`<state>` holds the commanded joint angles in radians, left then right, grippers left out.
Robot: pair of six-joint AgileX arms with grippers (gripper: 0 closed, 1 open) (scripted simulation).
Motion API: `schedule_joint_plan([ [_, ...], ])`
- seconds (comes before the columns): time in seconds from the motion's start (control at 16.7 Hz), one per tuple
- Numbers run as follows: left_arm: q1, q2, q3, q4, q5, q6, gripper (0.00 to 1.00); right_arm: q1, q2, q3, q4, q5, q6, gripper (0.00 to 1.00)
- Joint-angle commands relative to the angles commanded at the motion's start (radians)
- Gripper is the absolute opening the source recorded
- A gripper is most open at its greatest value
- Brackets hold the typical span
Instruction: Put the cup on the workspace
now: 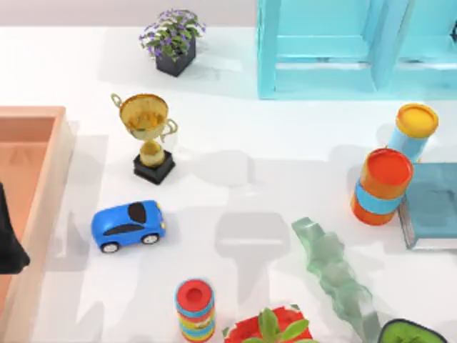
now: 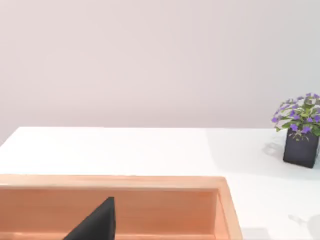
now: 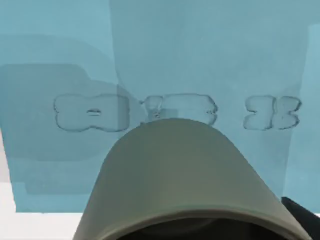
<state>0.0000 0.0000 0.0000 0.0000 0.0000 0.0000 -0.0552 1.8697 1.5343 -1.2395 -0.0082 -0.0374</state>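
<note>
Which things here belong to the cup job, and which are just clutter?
Job: cup, table.

Clutter: trophy, toy car, flower pot, shelf, tray, orange canister, yellow canister, ring stack.

Left arm (image 1: 8, 243): matte black, blunt angular wedge at table's left edge in top view, no markings, cables or screws visible. Left wrist view: same black, one dark finger (image 2: 97, 222) as pointed triangular tip with flat faces. Right wrist view: small black sliver of my right gripper (image 3: 302, 212) at frame corner, smooth, unmarked; shape unclear.
</note>
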Motion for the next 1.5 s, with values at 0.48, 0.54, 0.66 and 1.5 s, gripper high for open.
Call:
schedule_joint_plan([
  [0.48, 0.0, 0.0, 0.0, 0.0, 0.0, 0.0, 1.0, 0.316, 0.054, 0.326, -0.061, -0.001, 0.335, 0.0],
  [0.54, 0.0, 0.0, 0.0, 0.0, 0.0, 0.0, 1.0, 0.369, 0.082, 0.377, -0.08, 0.002, 0.4, 0.0],
  [0.66, 0.0, 0.0, 0.0, 0.0, 0.0, 0.0, 1.0, 0.466, 0.148, 0.477, -0.124, 0.012, 0.519, 0.0],
  [1.5, 0.0, 0.0, 0.0, 0.0, 0.0, 0.0, 1.0, 0.645, 0.355, 0.586, -0.21, 0.074, 0.653, 0.0],
])
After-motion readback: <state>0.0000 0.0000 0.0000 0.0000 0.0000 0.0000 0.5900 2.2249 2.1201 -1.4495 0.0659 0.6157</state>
